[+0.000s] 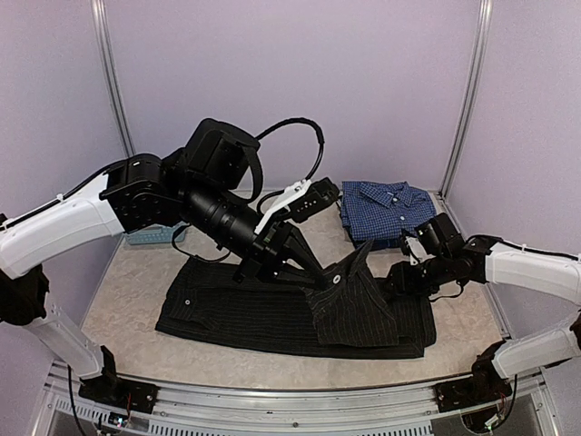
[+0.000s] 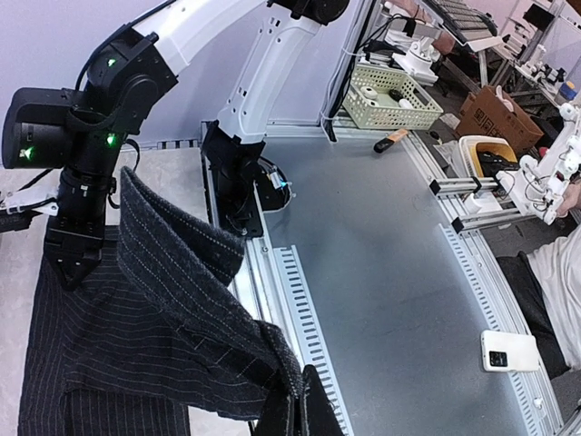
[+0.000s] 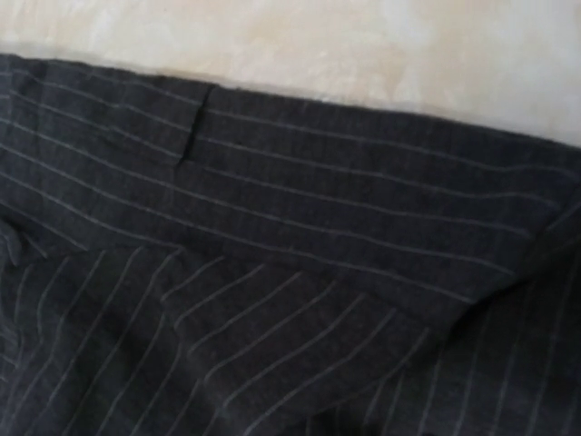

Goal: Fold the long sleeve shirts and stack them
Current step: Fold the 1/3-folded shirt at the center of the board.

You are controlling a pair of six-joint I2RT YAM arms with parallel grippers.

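Pale lilac walls (image 1: 290, 91) are enclosing a beige marbled counter (image 1: 127, 291), across whose front a black pinstriped cloth shirt (image 1: 254, 313) is lying spread flat. At the back right a blue small-check collared shirt (image 1: 386, 209) is sitting folded, well apart from it. The left pincer (image 1: 348, 265) is clamping shut on a fold of the black pinstriped cloth shirt, tenting it above the garment's right half. The right pincer (image 1: 399, 277) is reaching low at that shirt's right edge; its wrist view is showing only striped cloth and a strip of counter, so whether it is gripping I cannot tell. A light blue plastic basket (image 1: 150, 238) is peeking out behind the left arm. The risk is lying in the lifted fold: a pinch catching too thin a layer could be letting cloth slip mid-fold, and an unanchored edge could be letting the whole shirt drag and bunch.
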